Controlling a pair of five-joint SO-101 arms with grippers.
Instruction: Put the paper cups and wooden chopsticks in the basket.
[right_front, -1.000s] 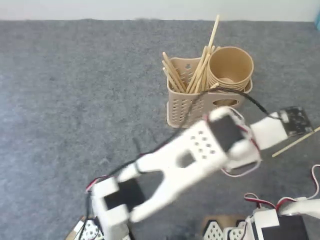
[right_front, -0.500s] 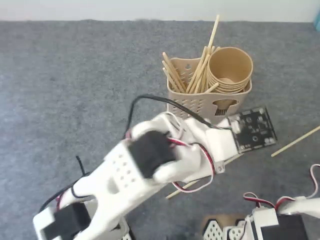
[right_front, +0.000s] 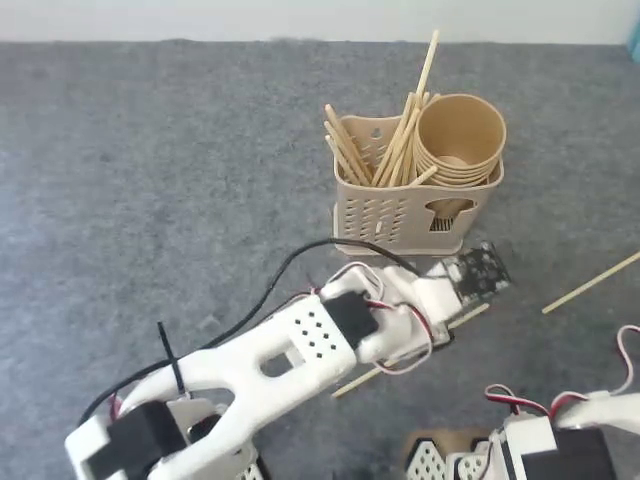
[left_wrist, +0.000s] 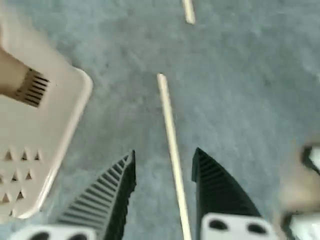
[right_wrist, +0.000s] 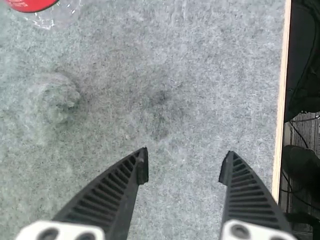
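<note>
A beige slotted basket (right_front: 400, 205) holds a stack of paper cups (right_front: 460, 140) and several wooden chopsticks (right_front: 385, 150). One loose chopstick (right_front: 355, 382) lies on the grey carpet in front of the basket, partly under my left arm (right_front: 310, 350). In the left wrist view that chopstick (left_wrist: 167, 117) runs between the open fingers of my left gripper (left_wrist: 164, 156), with the basket's corner (left_wrist: 45, 130) close beside it. A second loose chopstick (right_front: 590, 283) lies at the right. My right gripper (right_wrist: 183, 167) is open over bare carpet.
The right arm's base (right_front: 560, 445) sits at the front right. The tip of another chopstick (left_wrist: 188, 11) lies beyond the left gripper. In the right wrist view a red object (right_wrist: 30, 4) and the carpeted table's wooden edge (right_wrist: 286, 75) are visible.
My left arm has swung back from the right side of the basket, toward the left, and come down over the chopstick in front of the basket. The basket's contents have not moved.
</note>
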